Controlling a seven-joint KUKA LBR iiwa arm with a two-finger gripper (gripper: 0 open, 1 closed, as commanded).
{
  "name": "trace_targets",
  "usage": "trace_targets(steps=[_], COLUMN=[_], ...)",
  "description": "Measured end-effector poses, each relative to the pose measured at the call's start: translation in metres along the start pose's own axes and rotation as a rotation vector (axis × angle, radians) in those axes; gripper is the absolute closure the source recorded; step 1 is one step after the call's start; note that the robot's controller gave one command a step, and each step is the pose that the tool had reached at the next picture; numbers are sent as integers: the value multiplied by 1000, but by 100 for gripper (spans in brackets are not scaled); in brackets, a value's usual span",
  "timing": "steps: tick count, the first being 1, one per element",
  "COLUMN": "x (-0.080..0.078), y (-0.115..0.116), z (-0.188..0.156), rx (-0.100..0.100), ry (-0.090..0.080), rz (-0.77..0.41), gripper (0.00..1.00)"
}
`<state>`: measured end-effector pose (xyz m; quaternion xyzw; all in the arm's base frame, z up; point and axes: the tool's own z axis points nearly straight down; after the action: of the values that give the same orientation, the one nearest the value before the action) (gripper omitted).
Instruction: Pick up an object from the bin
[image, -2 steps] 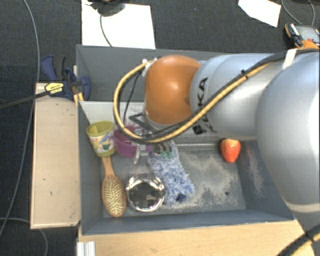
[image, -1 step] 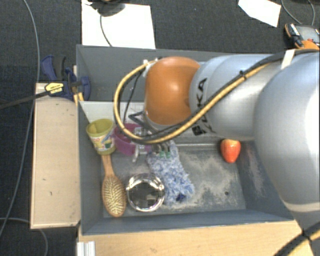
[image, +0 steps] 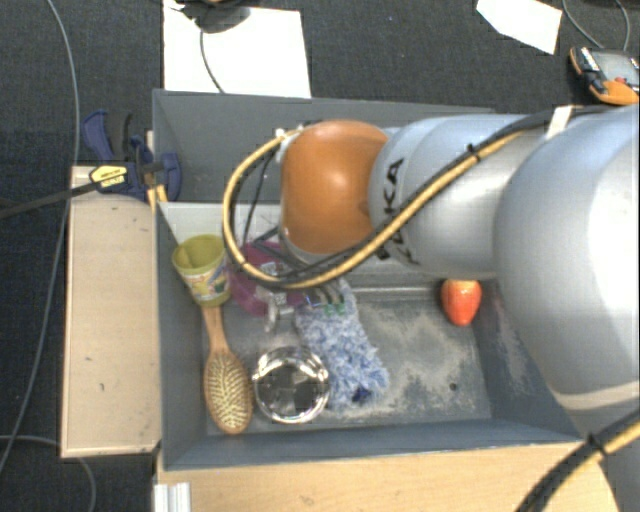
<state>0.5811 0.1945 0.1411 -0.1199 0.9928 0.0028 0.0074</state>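
Where the bin (image: 330, 440) floor lies nearest the camera, a wooden hairbrush (image: 226, 385) sits at seven o'clock, with a shiny round metal dish (image: 290, 388) just beside it. Beyond them a shaggy blue cloth (image: 348, 352) stretches toward the centre. The gripper (image: 280, 305) hangs over its far end; whether the claw is wide or narrow cannot be told. Probably soft, light and floppy, the cloth wants pinching at a raised fold. Farthest are a yellow-green cup (image: 203, 268) at ten and a red fruit (image: 461, 301) at three.

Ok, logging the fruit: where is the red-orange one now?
In the camera view the red-orange fruit lies on the right side of the bin, apart from the blue fuzzy cloth.
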Motion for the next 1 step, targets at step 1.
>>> trace_targets(steps=[1], x=[32], y=[24], z=[37], rx=[-2], ry=[-3], rz=[113], gripper=[100])
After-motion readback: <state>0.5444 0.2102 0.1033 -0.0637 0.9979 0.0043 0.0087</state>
